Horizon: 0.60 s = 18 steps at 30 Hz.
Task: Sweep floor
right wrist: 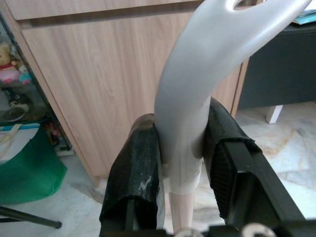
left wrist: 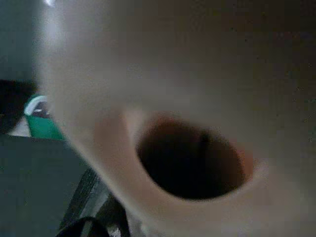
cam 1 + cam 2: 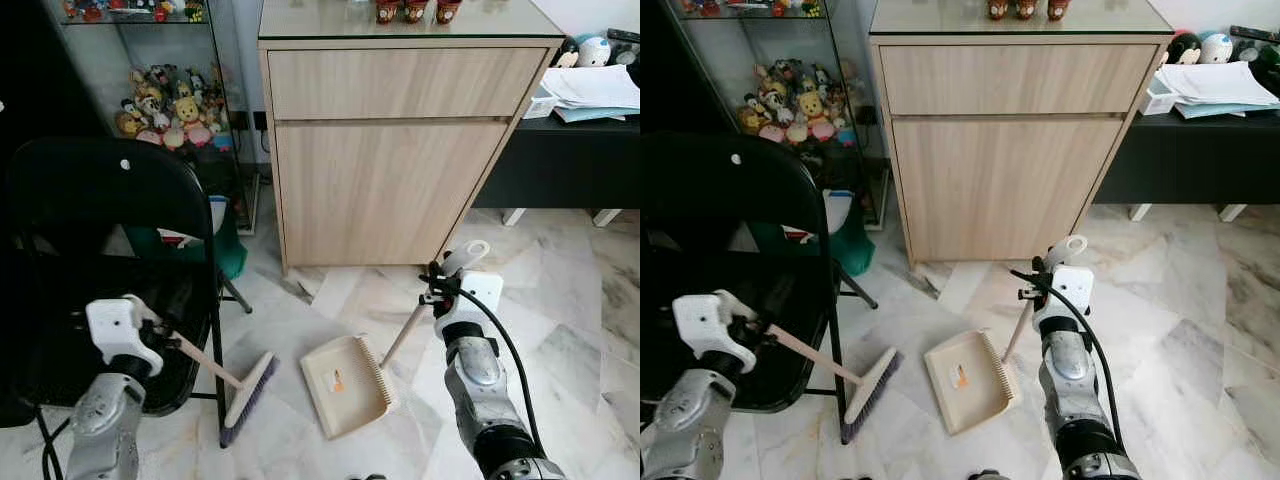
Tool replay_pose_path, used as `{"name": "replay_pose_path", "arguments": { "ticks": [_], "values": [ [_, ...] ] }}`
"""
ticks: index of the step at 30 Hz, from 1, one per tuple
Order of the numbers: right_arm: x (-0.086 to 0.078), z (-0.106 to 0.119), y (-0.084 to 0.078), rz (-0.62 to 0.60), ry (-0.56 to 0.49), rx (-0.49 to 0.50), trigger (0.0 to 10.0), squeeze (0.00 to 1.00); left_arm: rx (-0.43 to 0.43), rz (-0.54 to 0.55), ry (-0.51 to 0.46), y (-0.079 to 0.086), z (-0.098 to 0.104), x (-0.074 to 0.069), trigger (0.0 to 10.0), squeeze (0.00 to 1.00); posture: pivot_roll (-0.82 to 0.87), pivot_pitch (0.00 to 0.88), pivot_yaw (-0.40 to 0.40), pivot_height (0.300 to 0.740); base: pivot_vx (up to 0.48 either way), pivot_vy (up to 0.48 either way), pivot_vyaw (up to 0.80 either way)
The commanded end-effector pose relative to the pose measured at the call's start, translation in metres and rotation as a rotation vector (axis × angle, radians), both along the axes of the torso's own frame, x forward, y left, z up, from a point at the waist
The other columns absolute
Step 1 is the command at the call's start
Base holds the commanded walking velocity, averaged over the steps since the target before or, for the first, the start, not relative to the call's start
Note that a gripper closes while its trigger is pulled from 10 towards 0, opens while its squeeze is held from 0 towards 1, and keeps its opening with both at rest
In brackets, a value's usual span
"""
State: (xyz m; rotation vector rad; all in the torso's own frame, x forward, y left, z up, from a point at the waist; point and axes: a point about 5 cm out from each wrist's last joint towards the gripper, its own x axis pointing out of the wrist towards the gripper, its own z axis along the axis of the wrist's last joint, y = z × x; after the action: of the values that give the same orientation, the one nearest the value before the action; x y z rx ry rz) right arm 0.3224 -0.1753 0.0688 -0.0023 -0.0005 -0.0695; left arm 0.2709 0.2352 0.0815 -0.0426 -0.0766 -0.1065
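Note:
A broom with a pale wooden handle (image 3: pixel 205 362) and a dark-bristled head (image 3: pixel 250 393) rests on the marble floor beside the chair. My left gripper (image 3: pixel 158 333) is shut on the handle's upper end, whose blurred tip with a hole (image 2: pixel 192 163) looms close in the left wrist view. A cream dustpan (image 3: pixel 345 385) lies flat on the floor just right of the broom head, with a small orange scrap (image 3: pixel 338 380) in it. Its long handle (image 3: pixel 405 332) rises to my right gripper (image 1: pixel 182 163), whose black fingers (image 1: pixel 136 177) clamp the grey grip.
A black folding chair (image 3: pixel 100 200) stands at the left, its legs close to the broom. A wooden cabinet (image 3: pixel 400 150) is straight ahead, a glass case of toys (image 3: pixel 170 110) and a green bag (image 3: pixel 232 256) to its left, a black desk (image 3: pixel 580 160) at the right.

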Motion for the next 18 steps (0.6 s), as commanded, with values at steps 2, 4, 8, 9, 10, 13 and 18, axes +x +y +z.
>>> {"name": "replay_pose_path", "arguments": {
  "ticks": [2, 4, 8, 9, 10, 13, 18],
  "values": [
    [0.002, 0.004, -0.001, -0.002, -0.017, -0.001, 10.0, 0.00, 0.044, -0.036, 0.029, -0.001, -0.003, -0.003, 10.0, 0.00, -0.06, 0.139, -0.038, 0.740, 0.000, 0.000, 0.00],
    [0.002, 0.004, -0.001, -0.003, -0.017, -0.001, 10.0, 0.00, 0.042, -0.030, 0.029, 0.000, -0.003, -0.003, 10.0, 0.00, -0.06, 0.139, -0.038, 0.740, 0.000, 0.000, 0.00],
    [0.001, 0.003, -0.002, -0.004, -0.014, -0.001, 10.0, 0.00, 0.050, 0.036, 0.021, 0.008, -0.002, -0.003, 10.0, 0.00, -0.06, 0.137, -0.036, 0.740, 0.000, 0.000, 0.00],
    [0.001, 0.003, -0.002, -0.003, -0.014, -0.001, 10.0, 0.00, 0.050, 0.045, 0.022, 0.009, -0.001, -0.003, 10.0, 0.00, -0.06, 0.137, -0.036, 0.740, 0.000, 0.000, 0.00],
    [0.001, 0.003, -0.001, -0.003, -0.014, 0.000, 10.0, 0.00, 0.051, 0.051, 0.024, 0.011, -0.001, -0.003, 10.0, 0.00, -0.06, 0.137, -0.036, 0.740, 0.000, 0.000, 0.00],
    [0.002, 0.003, -0.001, -0.003, -0.014, 0.002, 10.0, 0.00, 0.093, 0.083, 0.043, 0.016, -0.003, -0.004, 4.1, 0.00, -0.06, 0.140, -0.036, 0.740, 0.000, 0.000, 0.00],
    [0.002, 0.003, 0.001, 0.001, -0.013, 0.003, 10.0, 0.00, 0.102, 0.118, 0.052, 0.021, -0.005, -0.007, 0.0, 0.00, -0.05, 0.144, -0.036, 0.740, 0.000, 0.000, 0.00]
  ]
}}
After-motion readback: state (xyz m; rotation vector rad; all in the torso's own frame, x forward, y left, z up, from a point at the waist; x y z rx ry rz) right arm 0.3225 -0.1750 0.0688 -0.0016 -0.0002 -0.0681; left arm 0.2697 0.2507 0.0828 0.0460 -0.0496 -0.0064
